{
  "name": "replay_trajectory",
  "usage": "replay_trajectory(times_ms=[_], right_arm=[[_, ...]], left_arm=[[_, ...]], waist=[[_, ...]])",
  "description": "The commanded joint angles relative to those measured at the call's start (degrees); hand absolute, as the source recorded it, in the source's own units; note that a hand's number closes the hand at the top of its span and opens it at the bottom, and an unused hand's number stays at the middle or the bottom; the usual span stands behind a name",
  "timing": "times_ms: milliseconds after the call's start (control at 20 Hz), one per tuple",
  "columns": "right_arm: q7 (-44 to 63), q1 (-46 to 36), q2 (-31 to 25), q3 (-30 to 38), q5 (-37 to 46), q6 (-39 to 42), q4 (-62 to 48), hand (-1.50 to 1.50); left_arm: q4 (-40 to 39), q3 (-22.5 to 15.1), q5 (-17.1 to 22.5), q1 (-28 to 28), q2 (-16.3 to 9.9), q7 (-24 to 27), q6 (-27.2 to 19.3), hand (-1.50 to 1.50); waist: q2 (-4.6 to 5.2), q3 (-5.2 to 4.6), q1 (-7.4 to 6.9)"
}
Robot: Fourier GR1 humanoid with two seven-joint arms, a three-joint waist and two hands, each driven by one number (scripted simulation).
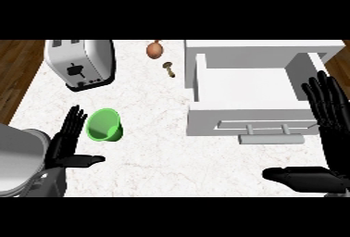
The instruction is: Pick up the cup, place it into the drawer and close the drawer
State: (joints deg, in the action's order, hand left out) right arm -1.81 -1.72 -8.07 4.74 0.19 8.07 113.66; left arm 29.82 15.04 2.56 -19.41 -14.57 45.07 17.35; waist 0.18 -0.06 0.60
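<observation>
The small translucent green plastic cup [104, 124] lies tipped on the white marbled counter top [157, 152], its open mouth facing toward eleven o'clock. It sits left of the counter's middle, untouched by either hand.

Just beside it, at its nine o'clock, the robot's black left hand [67, 141] stands with fingers straight and spread, thumb stuck out toward three o'clock below the cup — open and holding nothing. There seems to be a thin gap between the fingers and the cup's rim, though it is hard to be sure.

At the cup's three o'clock, well apart, the white box-shaped drawer [249, 85] stands pulled open, its hollow bare inside and its pale grey bar handle [268, 131] on the front panel facing six o'clock. The black right hand [328, 139] shows at the drawer's right end, fingers straight and pointing to twelve o'clock, thumb out toward nine o'clock; it grips nothing either.

Farther out, a chrome two-slot toaster [80, 62] stands at the cup's twelve o'clock, with a brown onion [155, 49] and a small tan mushroom [168, 68] toward one o'clock.

The step in hand looks to be the very first — the pick-up, not yet done. The next move likely calls for the left hand to close in from the side, curl fingers and thumb round the tilted wall of the cup, lift it, and carry it across toward three o'clock to the open drawer.
</observation>
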Motion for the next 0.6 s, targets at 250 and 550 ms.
replay_trajectory(times_ms=[250, 550], right_arm=[[-0.99, -1.61, -1.16, 2.18, -2.7, 2.4, -1.78, -1.5], [-2.03, -1.74, 0.08, 0.68, -0.11, 1.43, -3.65, -1.5]], left_arm=[[-17.33, 1.8, -2.33, -7.92, -1.31, 12.14, -1.28, -1.5], [-19.29, 1.83, -2.69, -8.92, -0.37, 13.5, -1.34, -1.5]], waist=[[0.32, -0.11, 0.75], [0.39, -0.12, 0.7]])
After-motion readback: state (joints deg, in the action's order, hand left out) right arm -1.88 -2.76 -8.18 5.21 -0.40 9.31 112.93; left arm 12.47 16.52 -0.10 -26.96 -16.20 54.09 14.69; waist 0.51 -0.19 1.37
